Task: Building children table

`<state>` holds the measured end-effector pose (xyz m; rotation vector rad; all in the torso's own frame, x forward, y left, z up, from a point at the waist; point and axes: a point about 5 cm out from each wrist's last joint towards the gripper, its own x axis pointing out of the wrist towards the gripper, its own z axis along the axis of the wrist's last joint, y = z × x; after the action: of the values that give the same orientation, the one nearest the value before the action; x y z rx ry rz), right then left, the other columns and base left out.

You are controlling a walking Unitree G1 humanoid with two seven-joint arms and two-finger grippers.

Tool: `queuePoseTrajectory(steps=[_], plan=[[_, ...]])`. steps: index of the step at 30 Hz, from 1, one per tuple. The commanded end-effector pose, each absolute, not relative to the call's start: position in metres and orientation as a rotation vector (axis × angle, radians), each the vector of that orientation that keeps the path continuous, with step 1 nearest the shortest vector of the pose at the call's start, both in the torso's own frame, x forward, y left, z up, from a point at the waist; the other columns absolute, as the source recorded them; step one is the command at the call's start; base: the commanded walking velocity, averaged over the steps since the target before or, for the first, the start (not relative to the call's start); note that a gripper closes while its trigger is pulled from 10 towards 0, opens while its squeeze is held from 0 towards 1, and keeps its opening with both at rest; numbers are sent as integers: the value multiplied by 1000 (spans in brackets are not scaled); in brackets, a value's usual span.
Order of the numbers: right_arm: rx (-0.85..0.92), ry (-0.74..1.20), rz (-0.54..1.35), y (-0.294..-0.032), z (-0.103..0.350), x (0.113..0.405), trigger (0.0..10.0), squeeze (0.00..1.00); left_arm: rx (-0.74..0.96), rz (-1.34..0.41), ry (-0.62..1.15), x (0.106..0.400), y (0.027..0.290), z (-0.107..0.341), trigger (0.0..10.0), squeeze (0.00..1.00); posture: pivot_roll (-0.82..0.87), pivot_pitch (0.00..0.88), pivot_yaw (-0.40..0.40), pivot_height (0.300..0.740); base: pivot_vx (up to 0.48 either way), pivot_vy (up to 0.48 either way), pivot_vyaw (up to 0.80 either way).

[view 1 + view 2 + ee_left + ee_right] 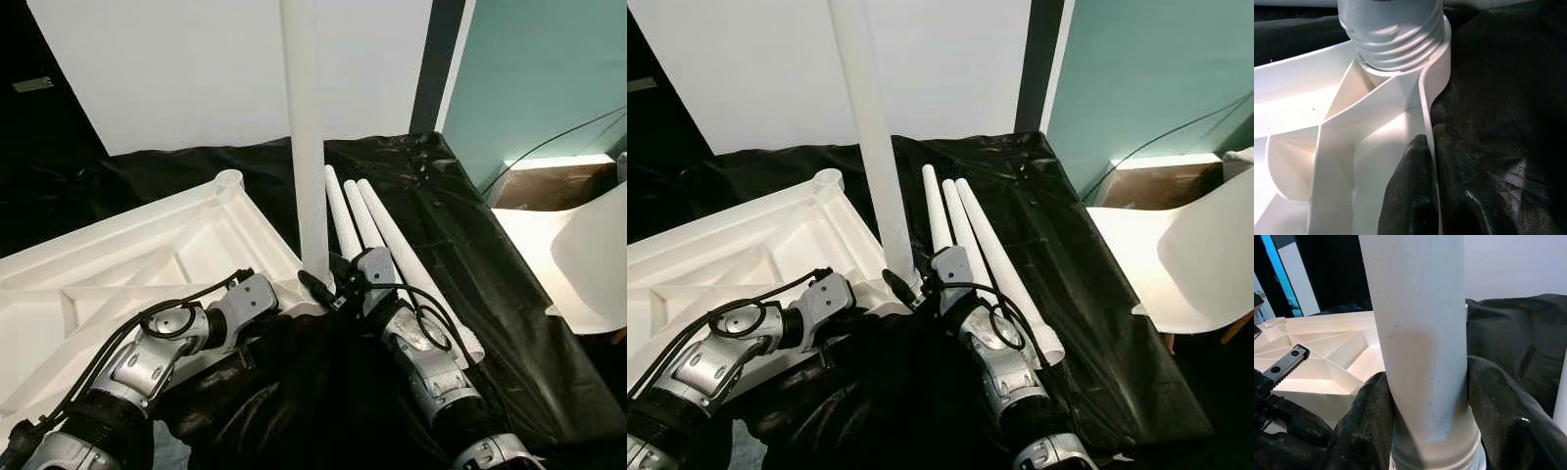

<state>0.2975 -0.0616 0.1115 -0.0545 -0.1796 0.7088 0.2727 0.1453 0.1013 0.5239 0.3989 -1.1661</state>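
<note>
White plastic children's table top [127, 264], upside-down w/ ribbed underside up, lies on black plastic sheet [470, 255], left of centre. Right gripper [1425, 411] clamped on upright white round table leg [306, 147] just above its threaded end, at top's near corner socket. Left gripper [1432, 188] pinches top's rim wall, fingers [1405, 196] either side.

Risk: leg tilts slightly; cross-threading likely if turned off-axis; top may shift if rim grip slips.

Count: 1 top, 1 leg upright, 3 spare white legs [377, 230] lying side by side, 2 grippers.

Silver arms w/ black cables, black fingers [1508, 416].
</note>
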Motion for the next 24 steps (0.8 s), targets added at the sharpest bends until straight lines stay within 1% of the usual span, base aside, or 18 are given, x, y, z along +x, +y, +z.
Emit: queuePoseTrajectory(steps=[1,2,3,4,5,9,10,11,12,13,14,16,17,19,24], plan=[[-30,-166,529,-88,116,313,0,0,518,-1334,555,249,144,76,10000,0,72,0,28,740,0,0,0],[-38,-162,551,-86,116,313,10000,0,518,-1333,555,249,145,76,10000,0,73,0,27,740,0,0,0],[-20,-167,576,-85,118,313,10000,1000,519,-1332,556,249,145,76,10000,0,71,0,28,740,0,0,0],[-20,-167,576,-85,118,313,10000,1000,519,-1332,556,249,145,76,10000,0,71,0,28,740,0,0,0],[-51,-159,641,-84,121,316,10000,1000,521,-1333,557,249,146,76,10000,0,67,0,29,740,0,0,0],[-75,-140,684,-86,123,320,10000,1000,522,-1333,557,250,145,76,10000,0,66,0,29,740,0,0,0],[-82,-129,717,-86,124,322,10000,0,522,-1334,557,250,145,76,10000,0,64,0,30,740,0,0,0],[-105,-115,780,-88,126,324,10000,0,522,-1335,555,250,144,76,10000,0,63,0,30,740,0,0,0],[-105,-115,780,-88,126,324,10000,0,522,-1335,555,250,144,76,10000,0,63,0,30,740,0,0,0],[-121,-94,843,-91,128,326,10000,0,522,-1337,553,250,144,76,10000,0,60,0,32,740,0,0,0],[-121,-94,843,-91,128,326,10000,0,522,-1337,553,250,144,76,10000,0,60,0,32,740,0,0,0],[-171,-56,963,-99,132,330,10000,0,523,-1340,551,251,143,76,10000,0,58,0,31,740,0,0,0],[-189,-47,992,-101,133,331,10000,0,523,-1341,551,251,143,76,10000,0,58,0,31,740,0,0,0],[-189,-47,992,-101,133,331,10000,0,523,-1341,551,251,143,76,10000,0,58,0,31,740,0,0,0],[-254,-42,1035,-104,138,338,10000,0,520,-1343,548,250,142,76,10000,0,62,0,29,740,0,0,0]])
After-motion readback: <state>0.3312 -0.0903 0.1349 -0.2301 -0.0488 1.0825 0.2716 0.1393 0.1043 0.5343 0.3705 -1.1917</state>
